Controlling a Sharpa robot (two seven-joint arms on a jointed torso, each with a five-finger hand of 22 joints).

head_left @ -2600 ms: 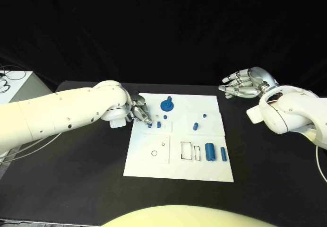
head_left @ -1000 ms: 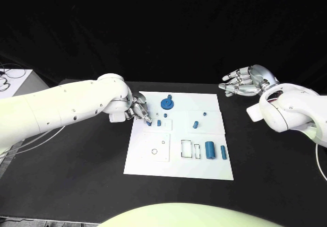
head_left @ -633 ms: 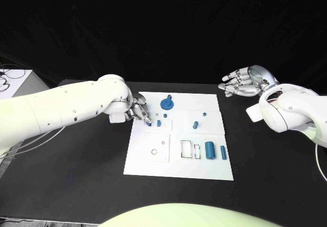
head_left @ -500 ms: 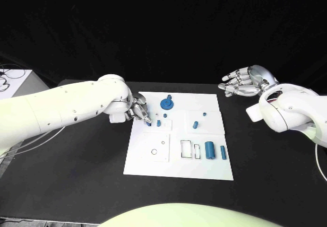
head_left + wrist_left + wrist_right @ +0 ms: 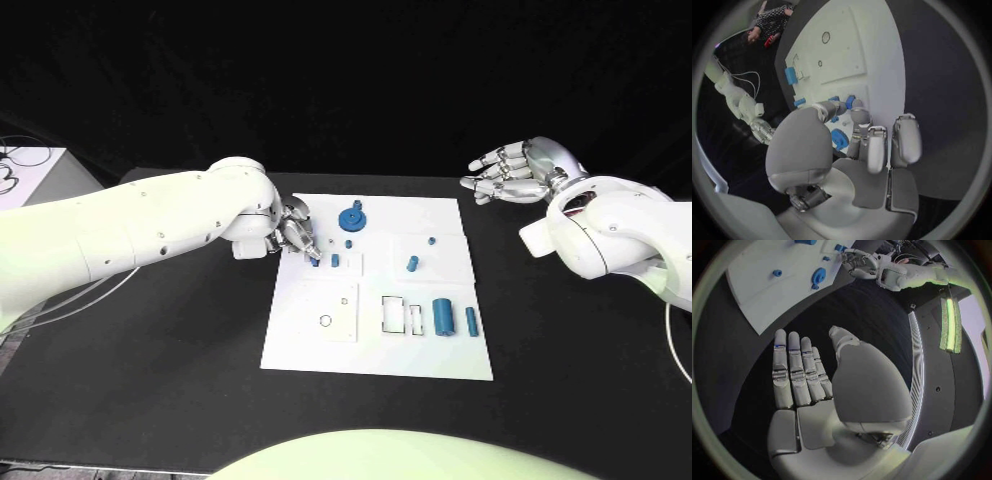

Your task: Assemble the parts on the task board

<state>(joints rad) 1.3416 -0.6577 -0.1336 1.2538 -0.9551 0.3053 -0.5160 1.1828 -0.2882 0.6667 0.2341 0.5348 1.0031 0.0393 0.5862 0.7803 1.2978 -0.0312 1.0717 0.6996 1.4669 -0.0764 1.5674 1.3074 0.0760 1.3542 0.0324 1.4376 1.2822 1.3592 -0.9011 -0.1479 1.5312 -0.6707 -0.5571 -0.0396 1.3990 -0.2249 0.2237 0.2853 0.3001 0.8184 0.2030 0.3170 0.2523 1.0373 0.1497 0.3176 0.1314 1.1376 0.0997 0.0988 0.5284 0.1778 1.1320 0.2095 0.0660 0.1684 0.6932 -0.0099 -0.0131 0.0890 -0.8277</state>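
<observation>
The black counter point(image 5: 144, 400) filled the view, dark all the way back into a room of black drapery, with a white box point(image 5: 29, 178) and its loose cables off at the far left corner. The white task board point(image 5: 378, 345) lay in the middle of the counter, long side running away from the robot.

The left hand point(image 5: 296, 235) sat over the board's left edge near the far end, fingers curled down, and the wrist view showed fingertips point(image 5: 856, 107) closed around a small blue peg point(image 5: 316, 260). The right hand point(image 5: 512, 180) hovered off the board beyond its far right corner, palm up, fingers spread and holding nothing.

On the board, the biggest blue part was the round knobbed piece point(image 5: 353, 218) at the far end. Next came the fat cylinder point(image 5: 443, 317) near the right edge, with a thinner pin point(image 5: 470, 321) just beside it. A short peg point(image 5: 413, 264) lay mid-board, another short peg point(image 5: 335, 260) stood close by the left hand, and a tiny stud point(image 5: 431, 241) sat farther back. Rectangular slots point(image 5: 395, 314) and a small round hole point(image 5: 326, 321) marked the near half.
</observation>
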